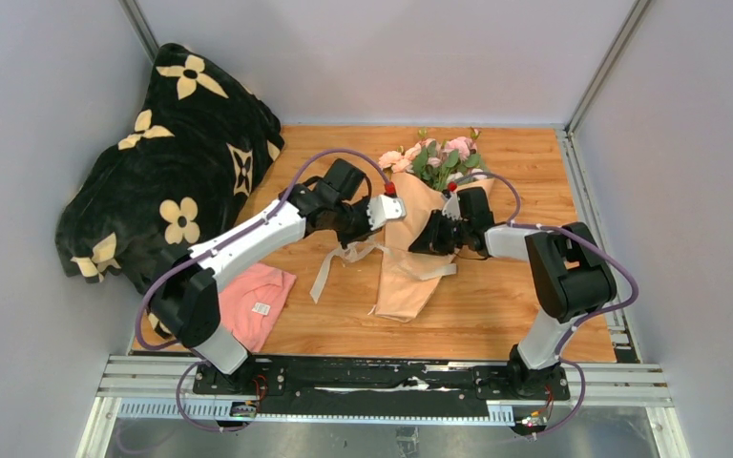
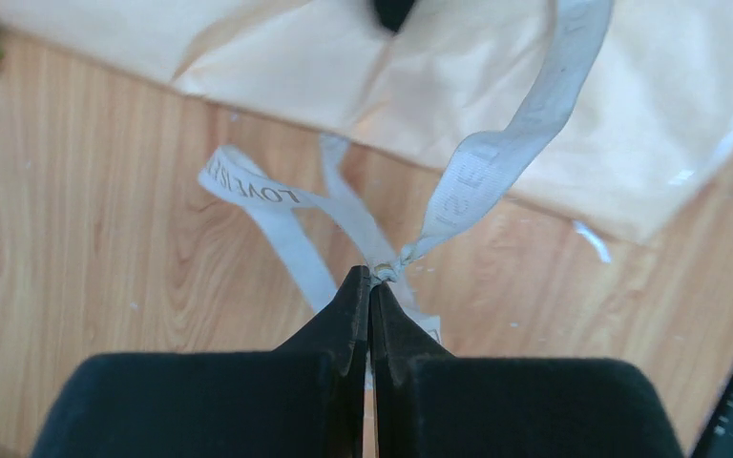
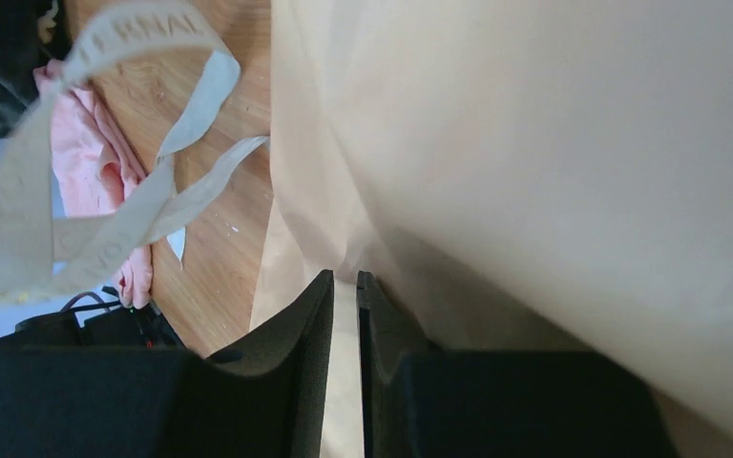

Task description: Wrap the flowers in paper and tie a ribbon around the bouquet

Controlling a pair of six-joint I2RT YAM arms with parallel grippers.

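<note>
The bouquet (image 1: 420, 258) lay about the middle of the table (image 1: 515, 315). Its flowers (image 1: 444, 157) pointed to the far edge and the narrow tail of the cone to the near edge. The ribbon (image 2: 482, 162) crossed the cone low down. Its loose tails trailed over the bare wood on the left side, towards the pink cloth (image 1: 253, 301) near the left near corner.

The left gripper (image 2: 374, 275) was closed tight on the ribbon, pinching it into a small bunch right at the fingertips. One run rose from that pinch up over the paper (image 3: 534, 143), and the other tails lay slack on the wood. The right gripper (image 3: 345, 279) sat against the right flank of the cone. Its jaws were drawn to a narrow slit with peach paper showing in it, so it appeared to be nipping a fold of the wrap.

The step in hand looked like drawing the ribbon snug around the cone. To do it well, the left arm would pull along the line of the ribbon, low and away from the cone towards the left edge. That way the band would tighten around the paper instead of sliding down to the tail. The right gripper would need to hold the cone steady, or the whole bouquet would be dragged across the wood. A slow pull was wise, since the pinch sat at the very tips and soft ribbon could slip out. The slack tails would have to stay clear of the loop.
</note>
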